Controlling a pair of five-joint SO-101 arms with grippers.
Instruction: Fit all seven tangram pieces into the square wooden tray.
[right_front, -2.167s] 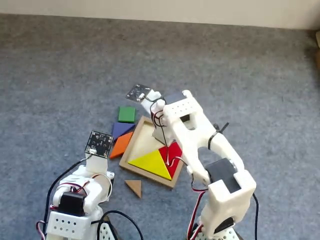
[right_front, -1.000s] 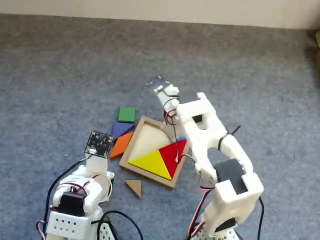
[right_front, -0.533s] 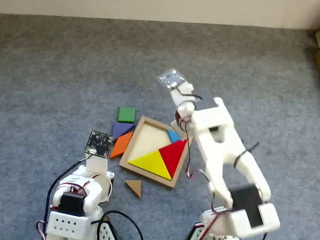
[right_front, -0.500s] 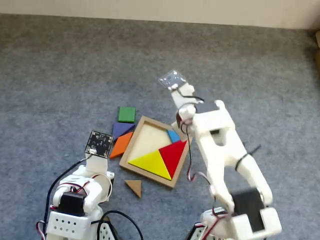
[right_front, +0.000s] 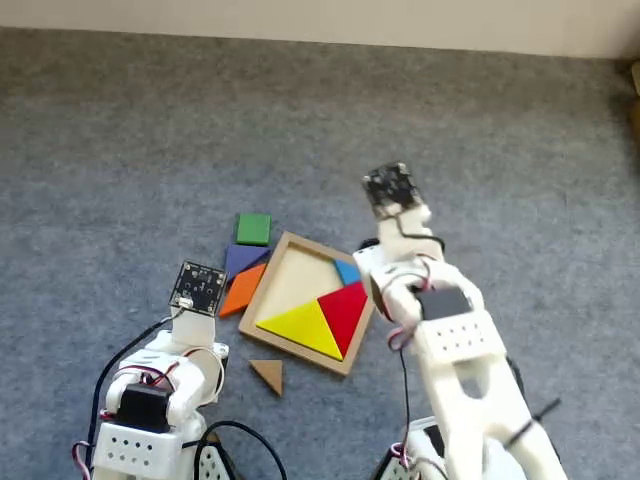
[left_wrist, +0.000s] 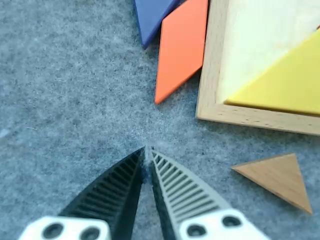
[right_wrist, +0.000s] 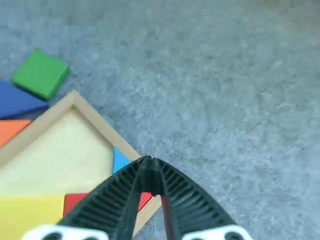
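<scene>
The square wooden tray (right_front: 262, 290) lies mid-table and holds a yellow triangle (right_front: 295, 325), a red triangle (right_front: 345, 310) and a small light blue piece (right_front: 348, 272) at its far right edge. A green square (right_front: 253, 228), a blue piece (right_front: 243, 258) and an orange parallelogram (right_front: 243, 288) lie just outside its left side. A plain wooden triangle (right_front: 267, 374) rests near its front corner. My right gripper (right_wrist: 149, 162) is shut and empty above the tray rim (right_wrist: 100, 117) by the light blue piece (right_wrist: 120, 160). My left gripper (left_wrist: 146, 152) is shut and empty over carpet, short of the orange parallelogram (left_wrist: 182, 47).
Grey carpet covers the table on all sides. The left arm (right_front: 150, 400) sits folded at the front left and the right arm (right_front: 450, 340) stands right of the tray. The wooden triangle (left_wrist: 275, 175) lies close beside the left gripper.
The right arm has drawn back from over the tray toward its right side, leaving the light blue piece lying in the tray. The left arm has not moved.
</scene>
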